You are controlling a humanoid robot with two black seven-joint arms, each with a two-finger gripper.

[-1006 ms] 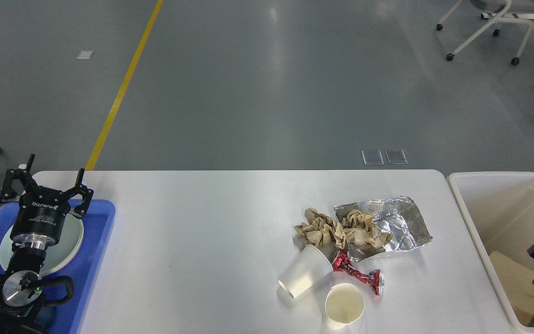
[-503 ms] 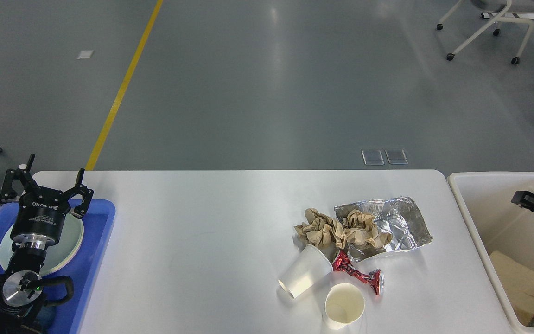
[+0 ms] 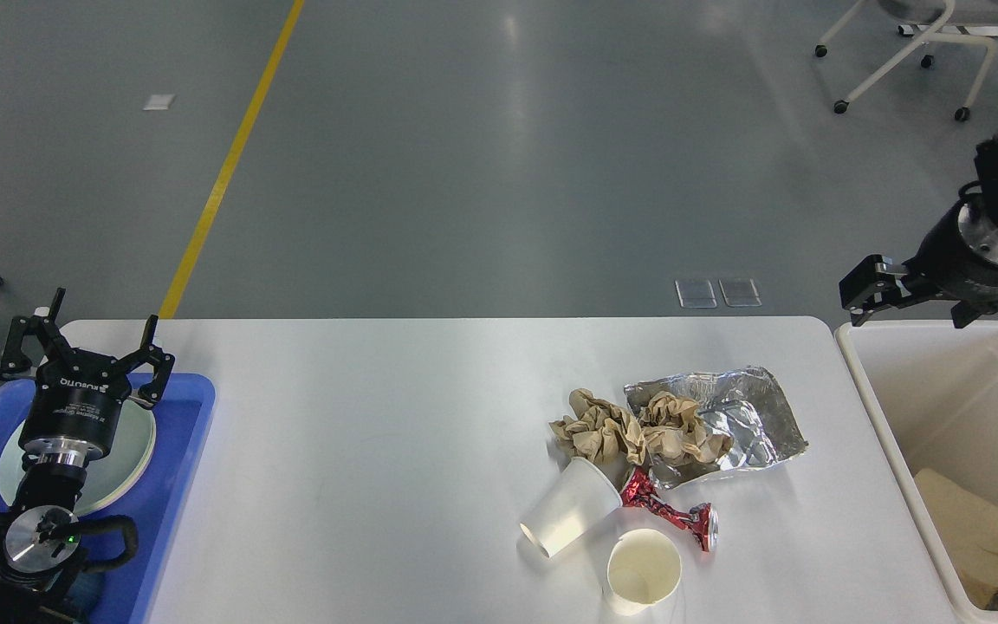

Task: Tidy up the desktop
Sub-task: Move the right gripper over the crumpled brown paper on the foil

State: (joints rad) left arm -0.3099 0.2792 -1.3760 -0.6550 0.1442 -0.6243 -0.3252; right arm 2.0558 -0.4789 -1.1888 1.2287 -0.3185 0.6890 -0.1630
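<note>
Surface: broad white top filling the lower view, rigid and fixed, judged slippery, so the light litter should be pinched, not pushed. Cream bin at right end, blue tray at left. Foil sheet, crumpled paper, two cups, red wrapper; left tool spread, right tool spread too.

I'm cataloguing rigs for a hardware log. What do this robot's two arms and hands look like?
Both arms are black with silver metal rings at the joints. The left hand has two black angular fingers on a round black body with white lettering; a black cable loops near its base beside a small green light. The right hand is black on a silver-ringed wrist.
</note>
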